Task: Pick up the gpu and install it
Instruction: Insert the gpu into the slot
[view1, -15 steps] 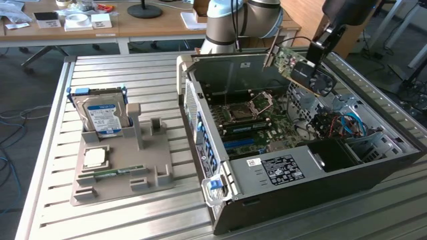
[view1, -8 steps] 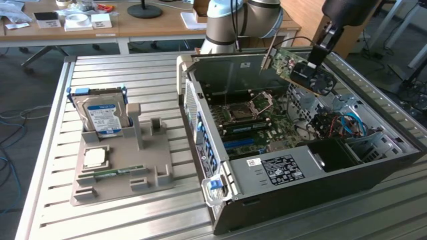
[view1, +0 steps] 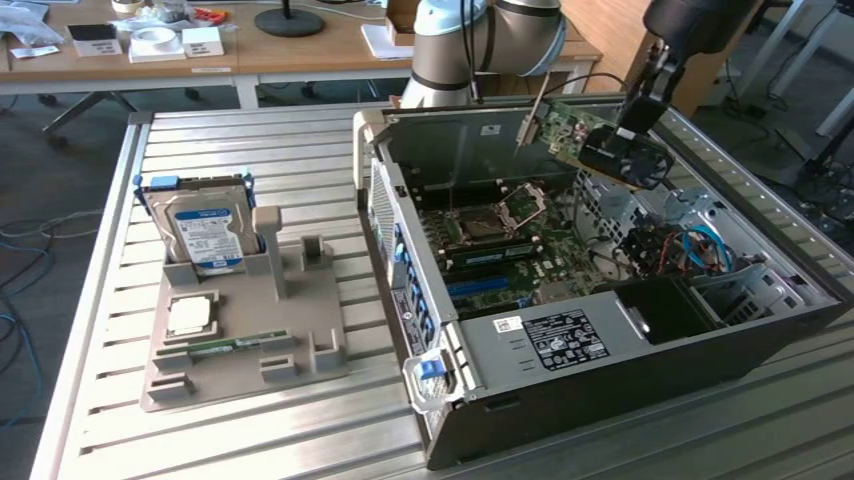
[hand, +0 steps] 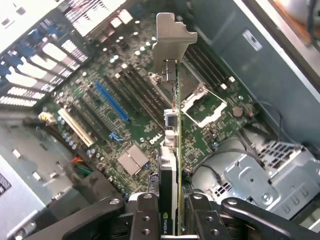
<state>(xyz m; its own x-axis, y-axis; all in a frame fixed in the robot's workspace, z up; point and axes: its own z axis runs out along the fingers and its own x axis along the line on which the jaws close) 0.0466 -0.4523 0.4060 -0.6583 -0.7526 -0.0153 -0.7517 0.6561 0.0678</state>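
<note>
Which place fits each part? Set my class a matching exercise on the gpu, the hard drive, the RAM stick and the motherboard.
Things:
1. gpu
2. hard drive
3. RAM stick
4. motherboard

Places:
A. lying lengthwise on the grey holder
B. clamped in the gripper, above the computer case
C. mounted inside the computer case
D. standing upright in the grey holder

Pairs: 1-B, 2-D, 3-A, 4-C.

Silver-grey arm (view1: 454, 45) with rounded joints carries a black tool (hand: 170, 217) with screwed linkages.
</note>
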